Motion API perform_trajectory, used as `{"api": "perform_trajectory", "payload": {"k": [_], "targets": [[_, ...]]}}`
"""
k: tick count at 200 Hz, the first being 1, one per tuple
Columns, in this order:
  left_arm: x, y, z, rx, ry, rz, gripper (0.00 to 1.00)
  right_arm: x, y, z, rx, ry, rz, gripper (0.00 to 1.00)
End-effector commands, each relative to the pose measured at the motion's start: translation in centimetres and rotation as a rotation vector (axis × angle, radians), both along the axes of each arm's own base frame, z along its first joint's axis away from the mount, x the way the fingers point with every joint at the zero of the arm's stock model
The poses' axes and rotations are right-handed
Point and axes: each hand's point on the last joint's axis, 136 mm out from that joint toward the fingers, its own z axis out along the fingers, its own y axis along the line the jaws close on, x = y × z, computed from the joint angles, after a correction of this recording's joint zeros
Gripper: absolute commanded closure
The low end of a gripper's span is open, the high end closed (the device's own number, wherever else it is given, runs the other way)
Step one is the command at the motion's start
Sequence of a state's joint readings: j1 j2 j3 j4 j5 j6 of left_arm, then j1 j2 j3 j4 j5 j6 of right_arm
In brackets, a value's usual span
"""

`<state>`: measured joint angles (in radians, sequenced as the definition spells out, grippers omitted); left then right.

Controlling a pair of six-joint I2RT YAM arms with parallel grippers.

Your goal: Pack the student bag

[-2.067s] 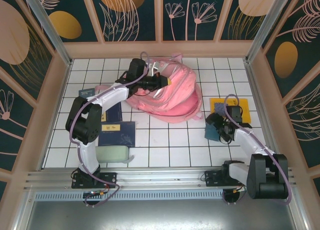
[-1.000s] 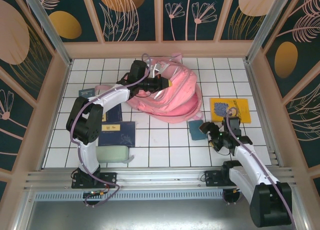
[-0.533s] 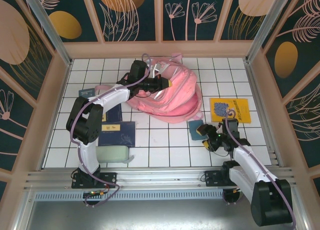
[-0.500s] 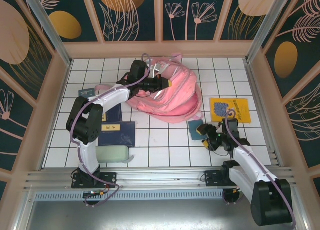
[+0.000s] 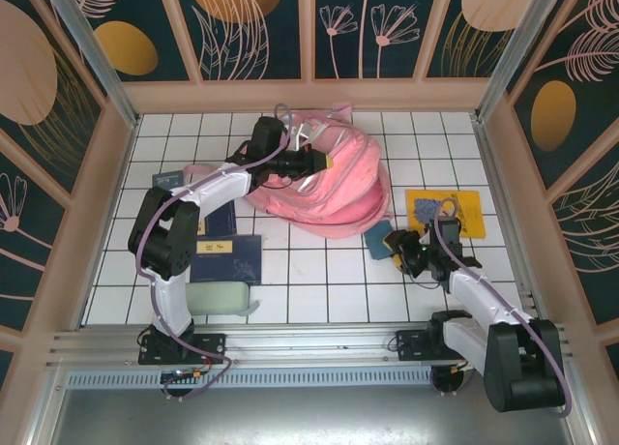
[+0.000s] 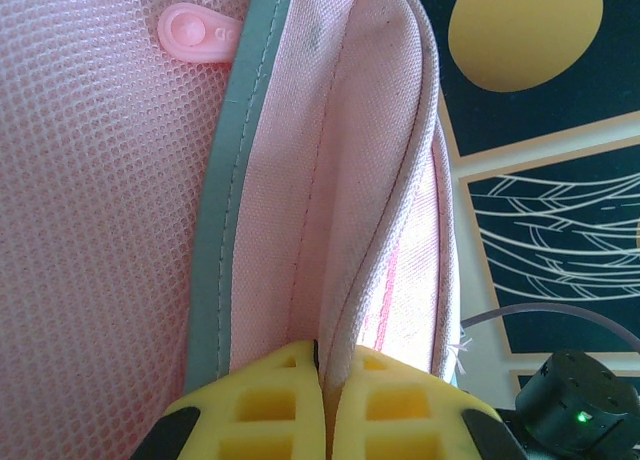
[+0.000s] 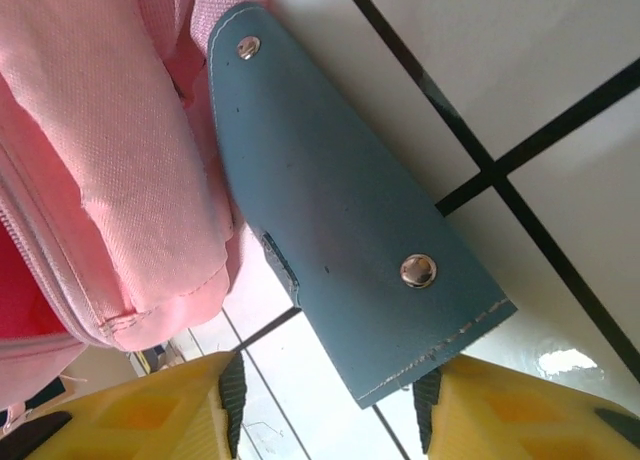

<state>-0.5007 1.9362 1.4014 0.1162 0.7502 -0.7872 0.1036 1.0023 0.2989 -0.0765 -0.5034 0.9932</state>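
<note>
The student bag (image 5: pixel 338 184) is a large pink backpack lying at the back middle of the tiled table. My left gripper (image 5: pixel 317 162) is over its top, shut on a fold of its pink fabric edge (image 6: pixel 345 230), with the yellow fingers (image 6: pixel 275 405) pressed together on it. A blue leather pouch (image 5: pixel 378 240) with metal snaps lies flat beside the bag's lower right edge (image 7: pixel 100 130). My right gripper (image 5: pixel 397 248) is low at the pouch (image 7: pixel 340 230). Its jaws straddle the pouch's near end: the right finger (image 7: pixel 480 410) touches a corner, while the left finger (image 7: pixel 170 410) stands apart.
A yellow book (image 5: pixel 447 212) lies right of the bag, behind the right arm. Dark blue books (image 5: pixel 228 259) and a pale green pouch (image 5: pixel 220 298) lie at the front left, a small dark item (image 5: pixel 169 179) further back. Wooden walls enclose the table.
My right gripper has moved left toward the bag, onto the blue pouch, and its jaws have narrowed. The pouch has shifted slightly toward the bag. The left arm has not moved.
</note>
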Motion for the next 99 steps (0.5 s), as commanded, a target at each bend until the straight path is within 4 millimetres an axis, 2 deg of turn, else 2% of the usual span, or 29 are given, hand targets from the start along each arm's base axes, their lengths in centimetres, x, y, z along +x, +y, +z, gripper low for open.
{"api": "perform_trajectory", "payload": {"k": [1,68,85,99], "targets": [[-0.5,-0.9,0.5,-0.031,-0.009,-0.042,1.0,2.2,-0.7,1.5,-0.034,-0.1,-0.028,0.54],[-1.1,-1.5,0.7,-0.037,-0.014,-0.066,1.0,3.6,-1.4,1.6,-0.067,-0.168,-0.072,0.77],[-1.2,-1.6,0.7,-0.039,-0.014,-0.07,1.0,4.0,-1.3,1.8,-0.061,-0.186,-0.068,0.79],[-1.3,-1.7,0.7,-0.041,-0.015,-0.074,1.0,4.3,-1.1,1.9,-0.058,-0.195,-0.06,0.76]]}}
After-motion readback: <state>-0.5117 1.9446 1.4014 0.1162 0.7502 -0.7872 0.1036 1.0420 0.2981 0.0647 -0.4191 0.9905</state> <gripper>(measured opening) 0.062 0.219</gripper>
